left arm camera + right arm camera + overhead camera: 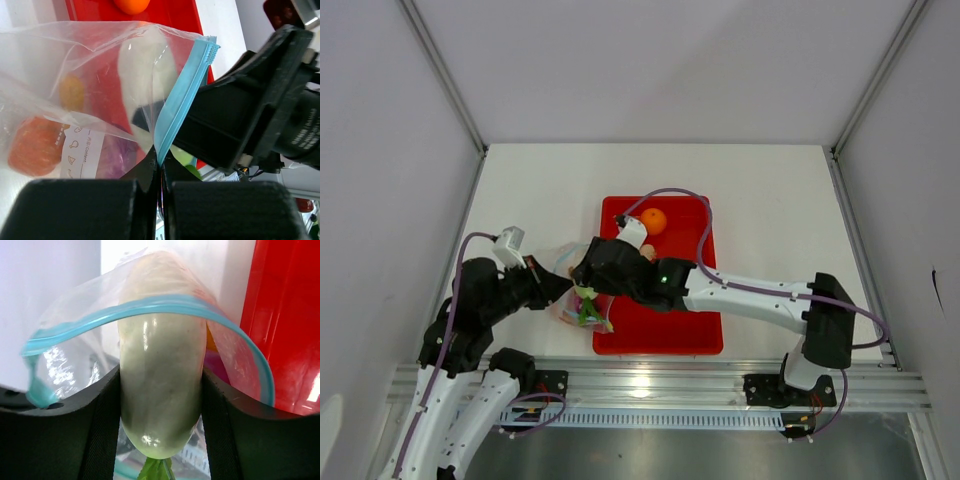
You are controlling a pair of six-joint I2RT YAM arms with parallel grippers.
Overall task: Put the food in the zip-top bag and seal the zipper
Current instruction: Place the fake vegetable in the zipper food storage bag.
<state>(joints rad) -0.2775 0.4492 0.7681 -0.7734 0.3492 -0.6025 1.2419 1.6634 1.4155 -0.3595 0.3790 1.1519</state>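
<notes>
Clear, floppy plastic for the bag (567, 310), lying on the white desk (770, 200) against the left rim of the red tray (660, 340). Pinched on the blue zipper (185, 95) at one corner of the mouth: the left hand (161, 187), fingers fully together with only the film between. Clamped across the fat middle of the white radish (161, 340): the right hand (160, 377), spread no wider than the radish itself, far end pushed through the mouth, green stem trailing at the near end.

Already inside, seen through the film: a pumpkin (37, 145), a yellow ginger piece (72, 92), and something purple (120, 155), probably the onion, though too blurred to swear to. Garlic not made out. Out on the tray, well apart from the bag: the orange (653, 220).

Judged by look: light, hard, glossy toy pieces, so likely slippery. Best gripped across the widest part, as here, never by the thin stem. Bag limp and slick, with no shape of its own. Best held by the stiffer zipper strip with one lip lifted, otherwise a fair chance of the mouth collapsing onto the radish. Pressing along the zipper's length only after the orange's turn.
</notes>
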